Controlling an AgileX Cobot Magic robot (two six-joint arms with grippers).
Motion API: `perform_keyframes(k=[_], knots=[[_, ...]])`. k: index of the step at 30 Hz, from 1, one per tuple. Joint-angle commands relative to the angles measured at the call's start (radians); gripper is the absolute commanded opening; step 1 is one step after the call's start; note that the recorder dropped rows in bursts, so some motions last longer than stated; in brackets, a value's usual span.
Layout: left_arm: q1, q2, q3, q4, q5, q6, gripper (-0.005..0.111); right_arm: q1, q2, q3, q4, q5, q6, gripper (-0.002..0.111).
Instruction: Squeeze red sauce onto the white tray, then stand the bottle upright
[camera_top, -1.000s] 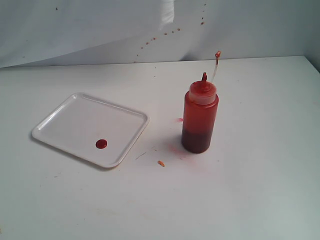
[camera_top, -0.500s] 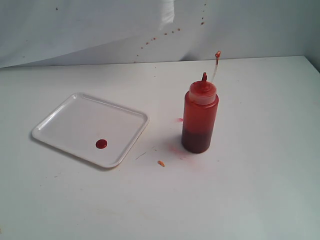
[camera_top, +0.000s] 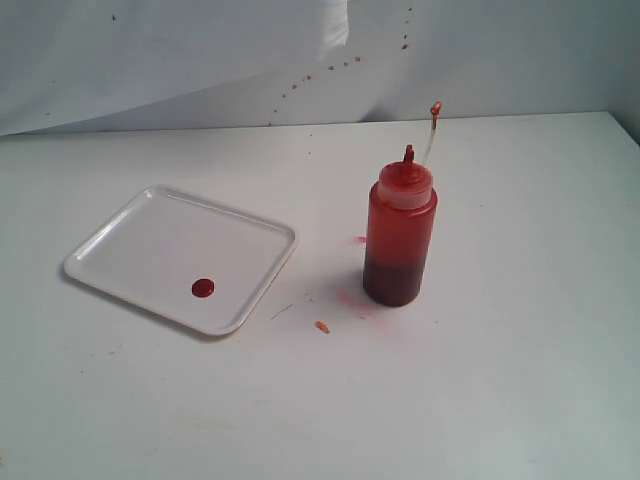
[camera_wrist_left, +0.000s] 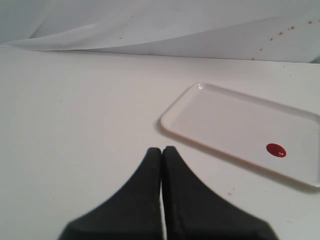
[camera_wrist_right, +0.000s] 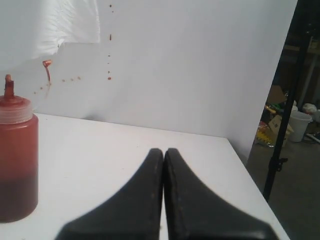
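The white tray (camera_top: 180, 256) lies flat on the left of the table, and a round blob of red sauce (camera_top: 203, 288) sits near its front edge. To its right the bottle (camera_top: 399, 240) stands upright, its small cap (camera_top: 435, 108) held up on a clear tether. No arm shows in the exterior view. In the left wrist view my left gripper (camera_wrist_left: 162, 150) is shut and empty, a short way from the white tray (camera_wrist_left: 220, 125) and the red sauce (camera_wrist_left: 276, 150). My right gripper (camera_wrist_right: 163, 151) is shut and empty, well apart from the bottle (camera_wrist_right: 17, 165).
An orange crumb (camera_top: 321, 326) and faint pink smears (camera_top: 350, 298) mark the table between tray and bottle. Red specks dot the white backdrop (camera_top: 330, 68). The table's edge (camera_wrist_right: 240, 160) drops off beside my right gripper, with a stand and clutter beyond.
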Motion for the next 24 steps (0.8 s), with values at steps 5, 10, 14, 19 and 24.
perform_keyframes(k=[5, 10, 14, 19, 24], knots=[[0.004, -0.003, 0.005, -0.009, -0.010, -0.007, 0.000, -0.007, -0.006, 0.004, 0.089, 0.004, -0.007, 0.000], [0.004, -0.003, 0.005, -0.009, -0.010, -0.007, 0.000, -0.007, -0.006, 0.004, 0.201, 0.021, -0.140, 0.000], [0.004, -0.003, 0.005, -0.009, -0.010, -0.007, 0.000, -0.007, -0.006, 0.004, 0.231, 0.057, -0.195, 0.000], [0.004, -0.003, 0.005, -0.009, -0.010, -0.007, 0.000, -0.007, -0.006, 0.004, 0.225, 0.126, -0.202, 0.000], [0.004, -0.003, 0.005, -0.009, -0.010, -0.007, 0.000, -0.007, -0.006, 0.004, 0.223, 0.223, -0.202, 0.000]])
